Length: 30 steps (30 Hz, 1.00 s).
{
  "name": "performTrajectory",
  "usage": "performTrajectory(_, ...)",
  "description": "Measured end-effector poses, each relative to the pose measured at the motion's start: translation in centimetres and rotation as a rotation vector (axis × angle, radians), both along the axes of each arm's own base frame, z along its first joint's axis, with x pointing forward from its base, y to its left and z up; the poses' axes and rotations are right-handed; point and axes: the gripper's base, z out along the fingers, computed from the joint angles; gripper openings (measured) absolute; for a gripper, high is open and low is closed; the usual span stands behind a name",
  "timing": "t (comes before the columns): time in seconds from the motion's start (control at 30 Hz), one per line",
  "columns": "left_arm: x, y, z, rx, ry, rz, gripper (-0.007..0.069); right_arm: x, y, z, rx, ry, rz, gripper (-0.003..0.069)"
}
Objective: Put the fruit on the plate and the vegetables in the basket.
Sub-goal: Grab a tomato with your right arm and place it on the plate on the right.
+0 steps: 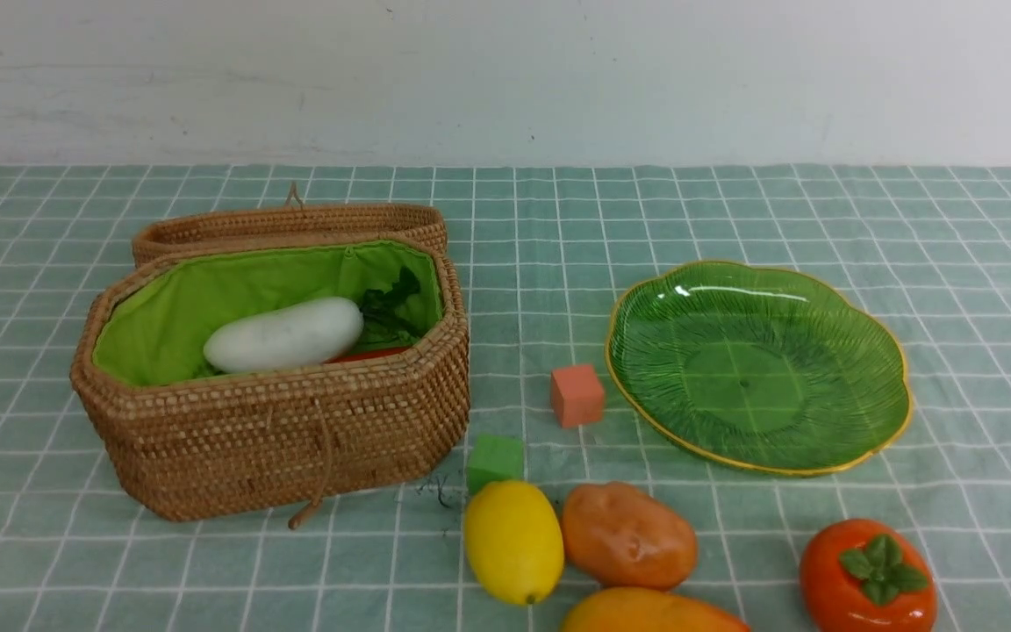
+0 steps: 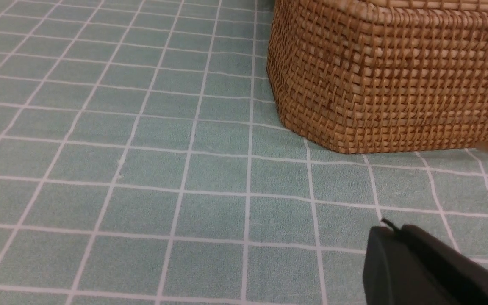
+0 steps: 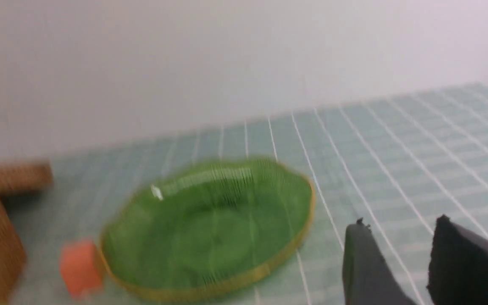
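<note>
The wicker basket (image 1: 277, 412) with green lining stands at the left; a white radish (image 1: 284, 335) lies inside it over something red. The green glass plate (image 1: 856, 386) at the right holds nothing. Near the front edge lie a yellow lemon (image 1: 513, 541), a brownish-orange potato (image 1: 629, 535), an orange-yellow mango (image 1: 650, 613) and an orange-red persimmon (image 1: 867, 577). Neither arm shows in the front view. My left gripper (image 2: 392, 231) is shut and empty, low over the cloth near the basket (image 2: 392, 80). My right gripper (image 3: 400, 226) is open and empty, well short of the plate (image 3: 210, 228).
A salmon cube (image 1: 577, 395) sits between basket and plate, and a green cube (image 1: 495, 461) lies behind the lemon. The basket's woven lid (image 1: 290, 224) lies open behind it. A checked green cloth (image 1: 734, 211) covers the table up to a white wall.
</note>
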Motion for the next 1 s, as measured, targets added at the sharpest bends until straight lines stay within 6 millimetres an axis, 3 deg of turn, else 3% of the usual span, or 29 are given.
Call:
performTrajectory(0.1, 0.0, 0.0, 0.0, 0.000, 0.000, 0.000, 0.0013, -0.3, -0.5, 1.5, 0.192, -0.186, -0.013, 0.0242)
performTrajectory(0.27, 0.0, 0.0, 0.0, 0.000, 0.000, 0.000, 0.0015, -1.2, -0.6, 4.6, 0.341, -0.328, 0.029, 0.0242)
performTrajectory(0.3, 0.0, 0.0, 0.0, 0.001, 0.000, 0.000, 0.0015, -2.1, -0.3, 7.6, 0.364, -0.357, 0.073, 0.0242)
performTrajectory(0.33, 0.0, 0.0, 0.0, 0.001, 0.000, 0.000, 0.0015, -2.0, -0.2, 7.5, 0.367, -0.346, 0.076, 0.0242)
performTrajectory(0.4, 0.0, 0.0, 0.0, 0.001, 0.000, 0.000, 0.0017, -4.1, 0.2, 13.3, 0.380, -0.354, 0.126, 0.0242)
performTrajectory(0.43, 0.0, 0.0, 0.0, 0.001, 0.000, 0.000, 0.0017, -4.7, 0.3, 15.3, 0.368, -0.329, 0.126, 0.0242)
performTrajectory(0.53, 0.0, 0.0, 0.0, 0.001, 0.000, 0.000, 0.0018, -4.9, 0.3, 19.9, 0.308, -0.178, 0.085, 0.0242)
performTrajectory(0.63, 0.0, 0.0, 0.0, 0.001, 0.000, 0.000, 0.0021, -3.4, 0.2, 22.2, 0.200, -0.003, 0.035, 0.0242)
performTrajectory(0.8, 0.0, 0.0, 0.0, 0.001, 0.000, 0.000, 0.0027, 0.8, 0.1, 20.8, 0.003, 0.282, 0.027, 0.0242)
performTrajectory(1.0, 0.0, 0.0, 0.0, 0.002, 0.000, -0.001, 0.0032, 3.3, 1.5, 15.7, 0.057, 0.538, 0.162, 0.0245)
